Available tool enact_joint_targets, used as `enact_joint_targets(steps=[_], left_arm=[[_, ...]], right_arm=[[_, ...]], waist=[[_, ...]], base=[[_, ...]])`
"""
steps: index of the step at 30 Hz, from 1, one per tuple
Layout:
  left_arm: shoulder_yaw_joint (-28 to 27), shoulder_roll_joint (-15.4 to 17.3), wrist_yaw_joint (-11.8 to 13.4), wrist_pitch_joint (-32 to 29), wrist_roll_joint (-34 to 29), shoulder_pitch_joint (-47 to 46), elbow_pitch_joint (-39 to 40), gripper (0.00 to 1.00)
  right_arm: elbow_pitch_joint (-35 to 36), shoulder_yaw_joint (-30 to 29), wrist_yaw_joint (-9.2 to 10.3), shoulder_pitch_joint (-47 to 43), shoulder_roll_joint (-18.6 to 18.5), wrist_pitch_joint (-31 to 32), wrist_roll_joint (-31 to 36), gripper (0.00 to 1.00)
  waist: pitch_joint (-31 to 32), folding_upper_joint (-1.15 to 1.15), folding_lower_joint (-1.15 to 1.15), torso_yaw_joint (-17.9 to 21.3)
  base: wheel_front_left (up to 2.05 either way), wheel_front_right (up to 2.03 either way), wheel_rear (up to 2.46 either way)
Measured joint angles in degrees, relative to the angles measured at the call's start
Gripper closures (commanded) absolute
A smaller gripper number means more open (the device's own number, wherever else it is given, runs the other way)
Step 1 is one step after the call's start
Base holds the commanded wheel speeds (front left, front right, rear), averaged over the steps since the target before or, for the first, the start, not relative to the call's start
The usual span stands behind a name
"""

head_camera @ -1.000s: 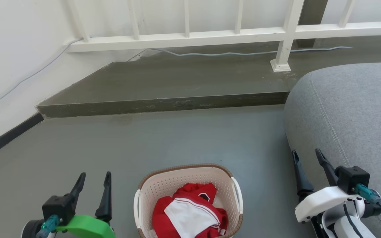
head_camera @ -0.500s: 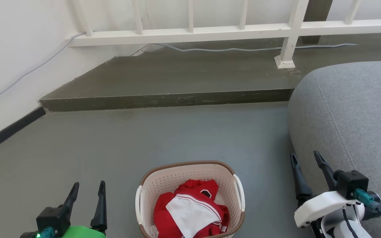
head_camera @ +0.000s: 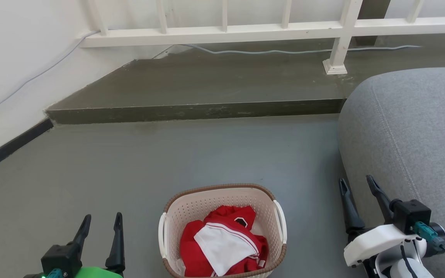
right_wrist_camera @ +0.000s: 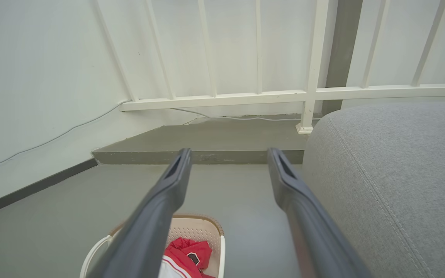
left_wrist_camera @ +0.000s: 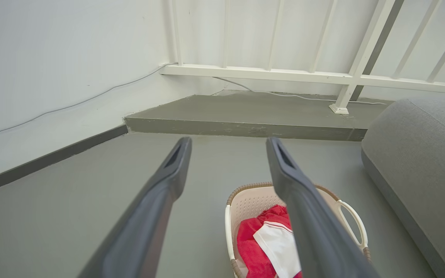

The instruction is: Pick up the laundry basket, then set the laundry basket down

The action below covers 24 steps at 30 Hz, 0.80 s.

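Observation:
The laundry basket (head_camera: 203,210) stands on the grey floor at the bottom centre of the head view, cream and perforated with a brown rim and white side handles; red and white clothes lie in it. My left gripper (head_camera: 102,222) is open to its left, apart from it and holding nothing. Open and empty too, my right gripper (head_camera: 357,183) is off to the basket's right, beside the sofa. The basket (left_wrist_camera: 253,200) sits below my left gripper (left_wrist_camera: 228,144) in the left wrist view. In the right wrist view the basket (right_wrist_camera: 203,231) lies low, under my right gripper (right_wrist_camera: 228,154).
A grey sofa (head_camera: 411,127) fills the right side. A raised concrete step (head_camera: 195,110) runs across ahead, with a white railing (head_camera: 222,33) and a cable (head_camera: 269,50) on it. A white wall (head_camera: 17,65) with a dark skirting closes the left.
The camera has tilted, so the whole scene has shifted a little upward in view. The left gripper sits lower in the frame than a second ago. Both grippers stay open.

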State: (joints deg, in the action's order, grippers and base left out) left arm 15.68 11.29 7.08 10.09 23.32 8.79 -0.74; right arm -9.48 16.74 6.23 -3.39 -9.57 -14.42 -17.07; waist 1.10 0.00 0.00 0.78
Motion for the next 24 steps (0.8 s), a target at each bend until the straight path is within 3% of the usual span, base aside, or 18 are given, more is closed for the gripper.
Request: enact_joint_targets(steps=[24], left_arm=[[-2.16,-2.94,0.00,-2.57,-3.44,1.86,5.05,0.00]], right_arm=[[0.87,-0.55,0.41,-0.75,0.03,0.01,0.02,0.00]], waist=[[-0.75,0.00,0.00,-0.27]], base=[[0.00,0.00,0.00]])
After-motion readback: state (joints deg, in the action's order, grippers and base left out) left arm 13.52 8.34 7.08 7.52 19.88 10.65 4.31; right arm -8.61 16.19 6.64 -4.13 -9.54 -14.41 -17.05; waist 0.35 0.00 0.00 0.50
